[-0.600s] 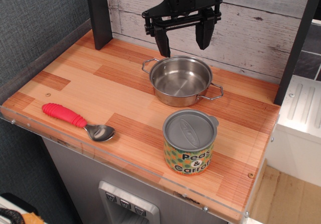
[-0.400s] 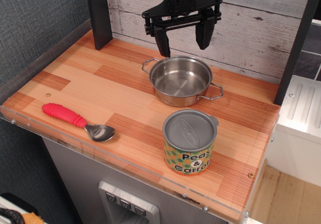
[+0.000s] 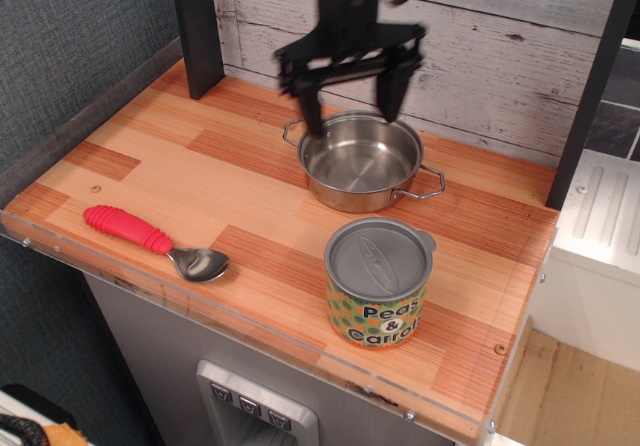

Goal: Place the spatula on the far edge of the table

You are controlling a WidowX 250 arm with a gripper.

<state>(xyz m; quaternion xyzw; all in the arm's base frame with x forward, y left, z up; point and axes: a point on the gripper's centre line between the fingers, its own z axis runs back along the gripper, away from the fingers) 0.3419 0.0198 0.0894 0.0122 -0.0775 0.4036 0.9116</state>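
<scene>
The spatula (image 3: 150, 239) lies flat near the table's front left edge, its red ribbed handle to the left and its shiny metal bowl to the right. The wooden plank table (image 3: 180, 171) has a clear plastic rim along the front. My gripper (image 3: 350, 104) hangs open and empty above the back of the steel pot, far behind and to the right of the spatula. It is blurred by motion.
A steel two-handled pot (image 3: 362, 160) stands at the back centre. A lidded peas-and-carrots can (image 3: 378, 282) stands in front of it. A dark post (image 3: 196, 26) rises at the back left, another (image 3: 590, 91) at the back right. A white ribbed surface (image 3: 605, 211) lies to the right.
My gripper has come down and shifted slightly left over the pot. The spatula, pot and can have not moved.
</scene>
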